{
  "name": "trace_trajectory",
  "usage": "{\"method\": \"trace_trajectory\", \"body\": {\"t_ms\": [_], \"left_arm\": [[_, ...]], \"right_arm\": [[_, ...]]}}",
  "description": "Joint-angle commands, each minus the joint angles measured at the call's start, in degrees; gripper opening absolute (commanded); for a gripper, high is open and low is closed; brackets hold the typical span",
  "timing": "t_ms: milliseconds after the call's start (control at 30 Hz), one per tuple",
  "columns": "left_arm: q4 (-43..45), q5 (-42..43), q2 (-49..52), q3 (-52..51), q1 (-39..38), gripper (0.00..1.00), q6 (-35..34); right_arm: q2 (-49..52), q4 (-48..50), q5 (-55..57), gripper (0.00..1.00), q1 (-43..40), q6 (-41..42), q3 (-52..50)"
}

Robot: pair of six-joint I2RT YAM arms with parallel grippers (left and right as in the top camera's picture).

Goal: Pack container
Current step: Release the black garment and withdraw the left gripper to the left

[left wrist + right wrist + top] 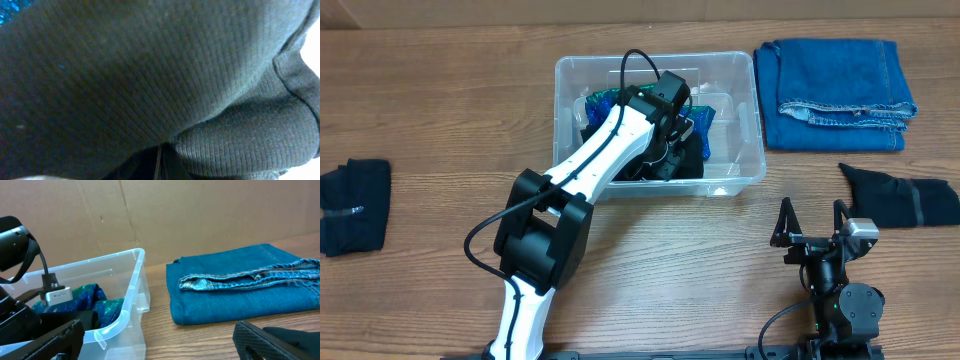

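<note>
- While the left pincer (678, 140) sits closed deep inside the container (732, 78), a dark ribbed garment (150, 75) fills its wrist camera; whether any cloth is pinched between the jaws cannot be told.
- The container stands at the back middle of the bench (440, 110), with the dark ribbed garment and a teal sparkly cloth (602, 101) inside it.
- The right pincer (812, 222) hangs wide open and empty near the front edge, close to a dark sock-like piece (905, 200).
- Risk: if the left arm lifts with fabric snagged on its fingers, the garment could be dragged back over the rim, or the light tub could slide or tip.
- Risk: the folded jeans (837, 92), just right of the container, look bulky and may not fit unless the contents are pressed flat.
- Another dark piece (353, 205) lies at the bench's left end, well apart.
- The bench top is smooth wood grain, and a plain cardboard panel (150, 215) backs it.
</note>
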Motion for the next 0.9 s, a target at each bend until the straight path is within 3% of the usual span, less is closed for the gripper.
{"method": "trace_trajectory", "body": {"t_ms": [0, 133, 367, 467, 567, 700, 867], "left_arm": [[1.44, -3.26, 0.39, -1.97, 1.9, 0.04, -1.18], [-3.76, -3.1, 0.2, 3.72, 2.16, 0.04, -1.14], [-20.22, -3.15, 0.09, 29.62, 3.45, 0.04, 0.63], [-27.93, -3.32, 0.09, 38.51, 7.48, 0.12, 0.66], [-34.34, -3.58, 0.09, 41.86, 13.44, 0.11, 0.85], [-36.48, -3.43, 0.02, 41.79, 21.66, 0.1, 2.12], [-36.48, -2.14, -0.02, 40.98, 31.74, 0.28, 2.34]], "right_arm": [[-0.68, 0.35, 0.37, 1.0, 0.11, -0.11, -0.61], [-0.68, 0.35, 0.37, 1.0, 0.11, -0.11, -0.61], [-0.68, 0.35, 0.37, 1.0, 0.11, -0.11, -0.61], [-0.68, 0.35, 0.37, 1.0, 0.11, -0.11, -0.61], [-0.68, 0.35, 0.37, 1.0, 0.11, -0.11, -0.61], [-0.68, 0.35, 0.37, 1.0, 0.11, -0.11, -0.61], [-0.68, 0.35, 0.37, 1.0, 0.11, -0.11, -0.61]]}}
